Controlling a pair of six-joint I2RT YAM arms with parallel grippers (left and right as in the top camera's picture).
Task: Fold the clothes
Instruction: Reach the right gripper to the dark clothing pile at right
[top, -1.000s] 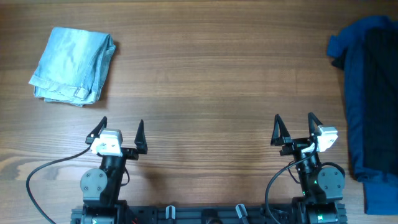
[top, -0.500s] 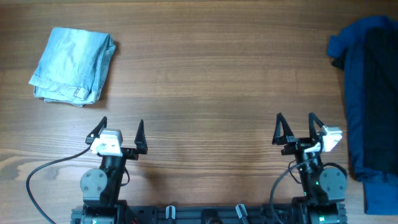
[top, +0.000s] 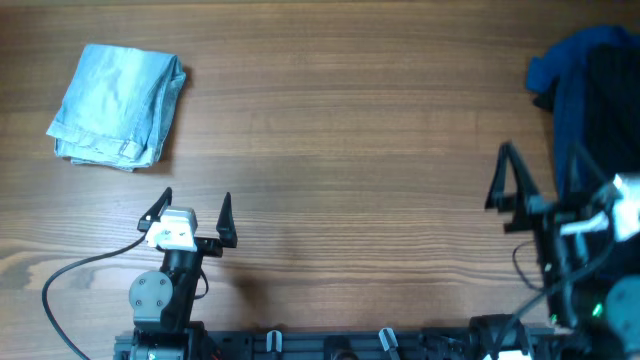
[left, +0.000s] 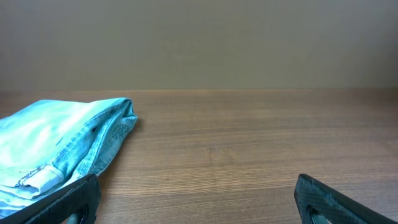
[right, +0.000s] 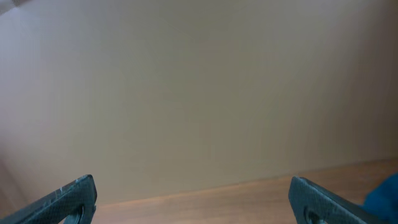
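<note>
A folded pale blue denim piece (top: 118, 105) lies at the far left of the table; it also shows at the left in the left wrist view (left: 59, 146). A royal-blue garment (top: 565, 70) lies heaped at the right edge with the black shorts (top: 612, 150) on top of it. A blue corner shows in the right wrist view (right: 384, 193). My left gripper (top: 193, 212) is open and empty near the front edge. My right gripper (top: 535, 180) is open, empty and raised, next to the dark heap.
The wooden table (top: 340, 130) stretches between the two heaps. A black cable (top: 80, 272) runs from the left arm's base at the front left. The right wrist view looks mostly at a plain beige wall (right: 199, 81).
My right arm has lifted and swung right toward the blue and black heap; its wrist view now tilts up at the wall. The left arm has not moved.
</note>
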